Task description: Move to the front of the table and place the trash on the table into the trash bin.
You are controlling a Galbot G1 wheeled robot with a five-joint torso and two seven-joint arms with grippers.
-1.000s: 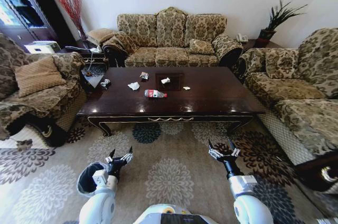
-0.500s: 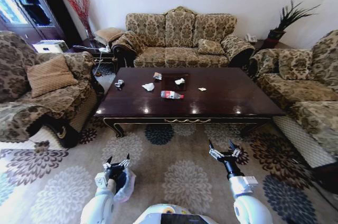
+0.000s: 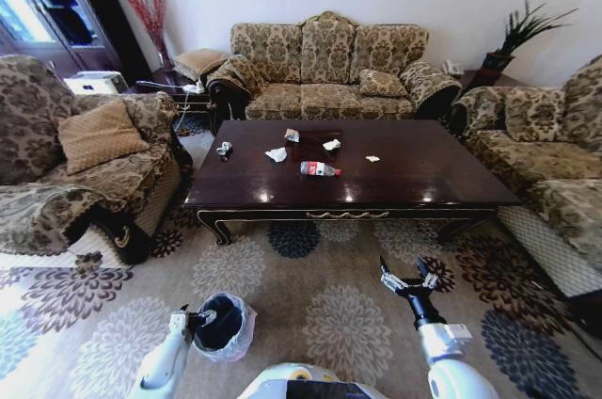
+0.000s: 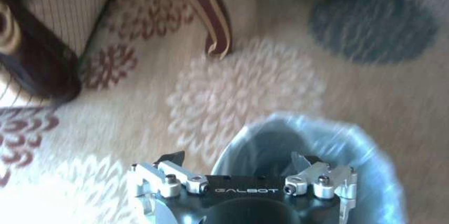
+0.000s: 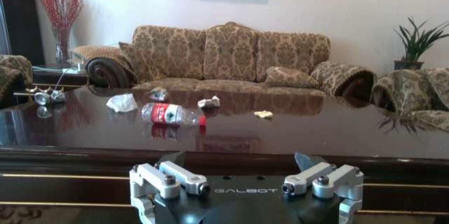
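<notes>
The dark reddish table (image 3: 423, 173) stands ahead across the carpet. On it lies the trash: a clear bottle with a red label (image 3: 319, 169), white paper wads (image 3: 277, 154) (image 3: 331, 145), a printed wrapper (image 3: 293, 135) and a small scrap (image 3: 372, 158). The black trash bin (image 3: 223, 326) with its pale bag stands on the carpet just by my left gripper (image 3: 193, 317). In the left wrist view that gripper (image 4: 238, 161) is open above the bin's rim (image 4: 350, 145). My right gripper (image 3: 410, 279) hangs open over the carpet, facing the table (image 5: 337, 134) and the bottle (image 5: 170, 114).
Patterned sofas ring the table: one behind it (image 3: 324, 65), an armchair at the left (image 3: 85, 164), another at the right (image 3: 555, 183). A small silvery object (image 3: 224, 149) lies at the table's left end. Flowered carpet (image 3: 310, 267) lies open between me and the table.
The whole head view has shifted, so the camera moved; the table now sits further right in the picture. The bin now shows beside the left gripper, which sits lower in view.
</notes>
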